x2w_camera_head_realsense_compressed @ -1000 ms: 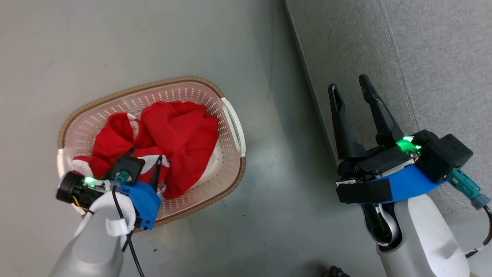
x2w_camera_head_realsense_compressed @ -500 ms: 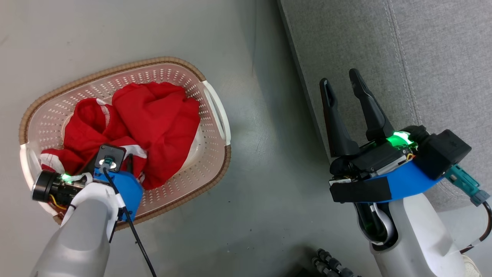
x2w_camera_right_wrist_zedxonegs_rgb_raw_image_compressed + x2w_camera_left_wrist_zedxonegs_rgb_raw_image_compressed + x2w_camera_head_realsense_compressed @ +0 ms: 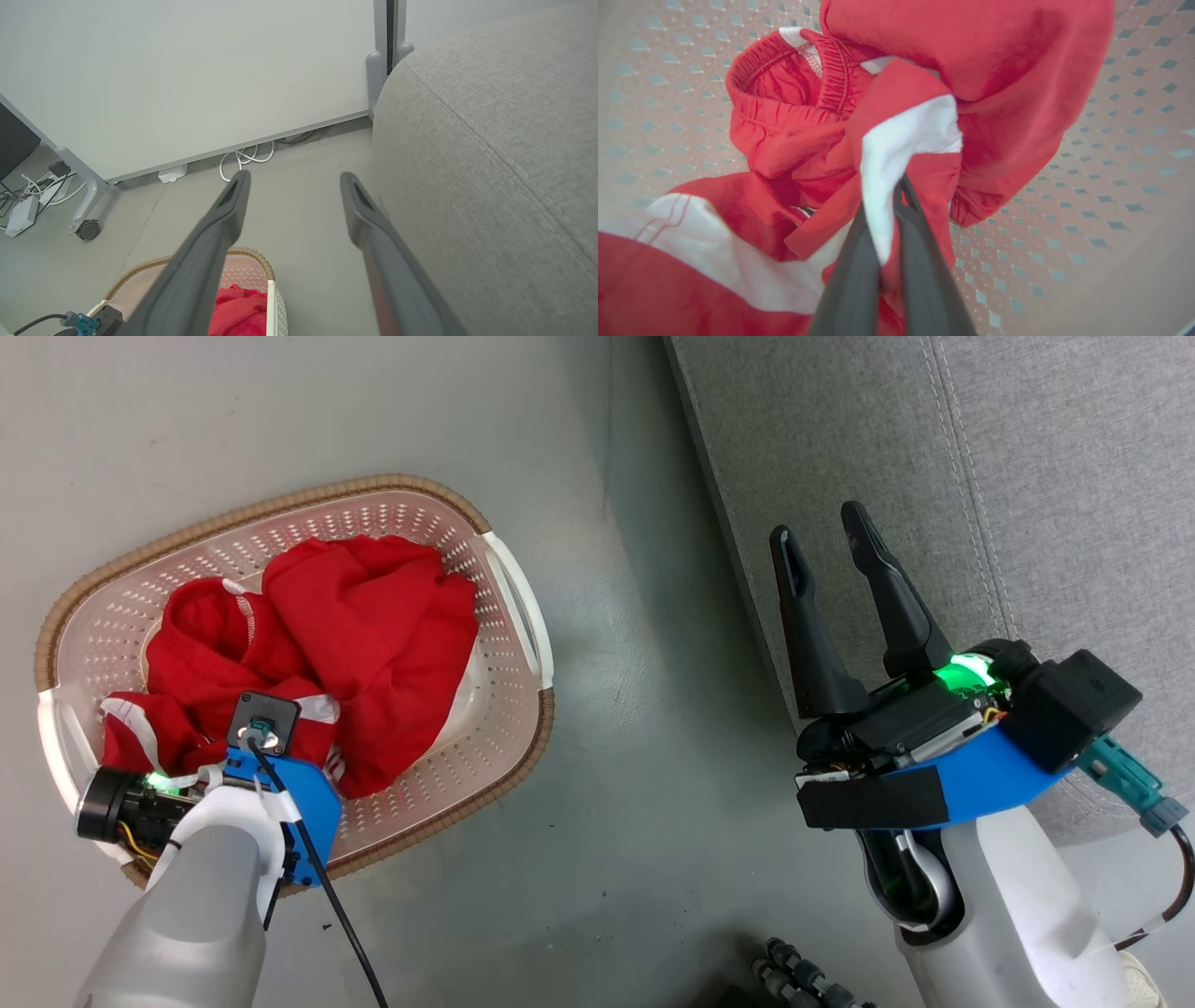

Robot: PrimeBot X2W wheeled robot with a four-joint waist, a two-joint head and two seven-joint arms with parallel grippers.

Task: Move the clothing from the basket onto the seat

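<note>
Inside the basket (image 3: 401, 483) on the floor (image 3: 616, 756), the red clothing (image 3: 373, 616) is heaped; a red-and-white fold is pinched between the closed fingers of the left gripper (image 3: 896, 186). The right gripper (image 3: 819, 521) is held spread and empty over the edge of the grey seat (image 3: 1027, 448), apart from the basket

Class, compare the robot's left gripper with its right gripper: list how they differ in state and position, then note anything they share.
1. The left gripper is shut on a fold of the clothing; the right gripper is open and holds nothing.
2. The left gripper reaches down into the basket; the right gripper hangs by the edge of the seat, apart from the basket.
Shared: both have two long dark fingers.
</note>
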